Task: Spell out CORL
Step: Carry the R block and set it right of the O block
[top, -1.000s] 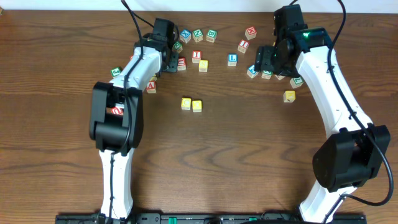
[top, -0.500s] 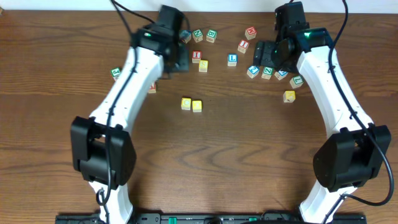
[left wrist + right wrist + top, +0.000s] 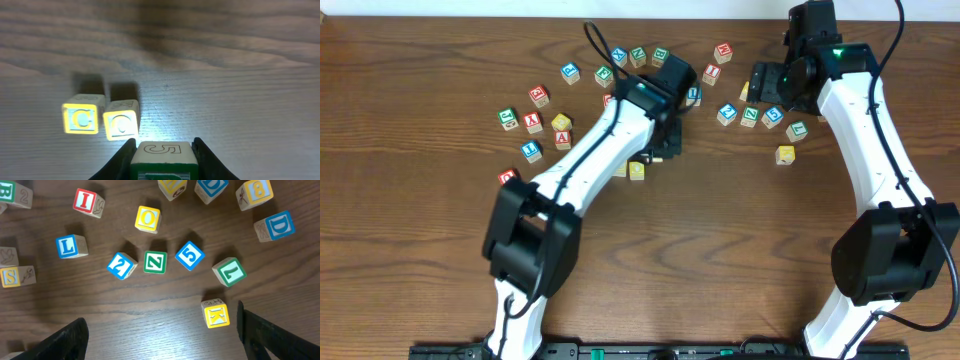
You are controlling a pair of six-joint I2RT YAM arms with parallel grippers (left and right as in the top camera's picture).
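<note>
My left gripper (image 3: 163,148) clamped on a green-edged cube (image 3: 162,157), its top face cut off, just beside the yellow pair (image 3: 80,119), left arm (image 3: 600,160) stretched over them, right gripper (image 3: 162,325) spread open, L cube (image 3: 69,246) well apart from the pair.

Left arm (image 3: 600,150) stretching diagonally across table (image 3: 420,250), left gripper (image 3: 662,152) hanging just beside yellow cube (image 3: 637,171). Right gripper (image 3: 760,88) hovering near scattered lettered cubes (image 3: 750,116) at far right.

Legible from the left wrist: C on a yellow cube (image 3: 80,119); outlined 5 on the gripped cube (image 3: 164,149); from the right wrist: blue L cube (image 3: 70,246), yellow O cube (image 3: 148,219), red I cube (image 3: 89,201), blue 5 cube (image 3: 189,255), yellow K cube (image 3: 216,314).
</note>
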